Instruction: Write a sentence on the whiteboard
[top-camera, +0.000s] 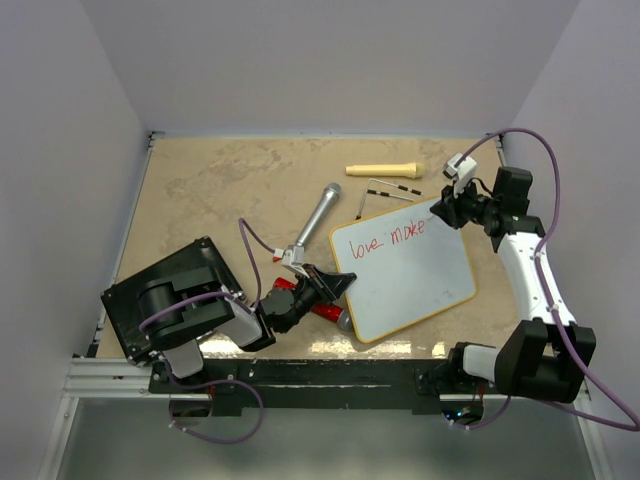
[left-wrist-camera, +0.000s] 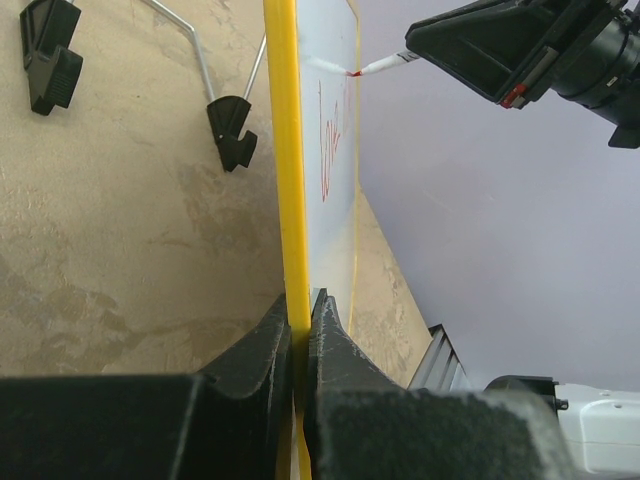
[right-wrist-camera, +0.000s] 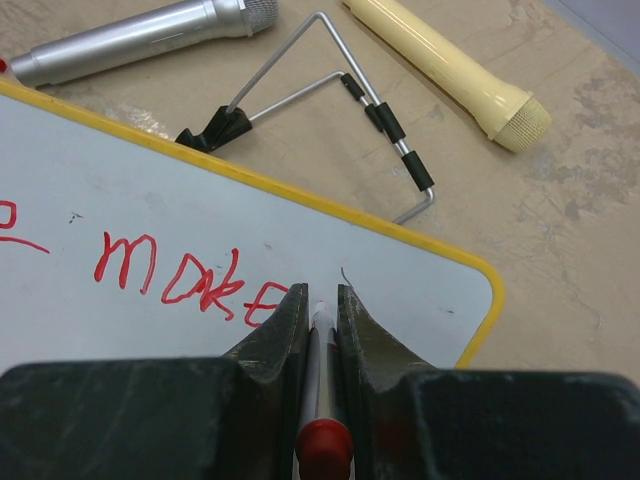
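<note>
**At the board's near left edge and far corner, the left gripper clamps the frame and the right holds a marker**

Above the tan table (top-camera: 200, 190), right of centre, the whiteboard (top-camera: 410, 275) is held at a tilt with its writing face up, turned at a slant to the table's edges. The left gripper (left-wrist-camera: 300, 312) meets it at the near left edge. Its two black fingers are pressed together on the thin yellow frame, with no gap showing on either side of the rim.

The right gripper (right-wrist-camera: 322, 295) hangs over the far right corner of the board. Its jaws are nearly closed around a slim marker (right-wrist-camera: 320, 385), whose red end points back toward the wrist camera. In the left wrist view the marker's tip touches the glossy surface and meets its own reflection.

The sentence (top-camera: 386, 238) runs in red along the far side of the board and reads "love make". Its last letter sits right at the right gripper's fingertips.

Just beyond the board's far edge lies a wire stand (right-wrist-camera: 330, 100) with black sleeves. A silver microphone (top-camera: 318, 214) and a cream microphone (top-camera: 382, 170) lie near it. A red microphone (top-camera: 322, 309) lies under the left gripper, and a black box (top-camera: 135, 305) sits at the left arm's base.
</note>
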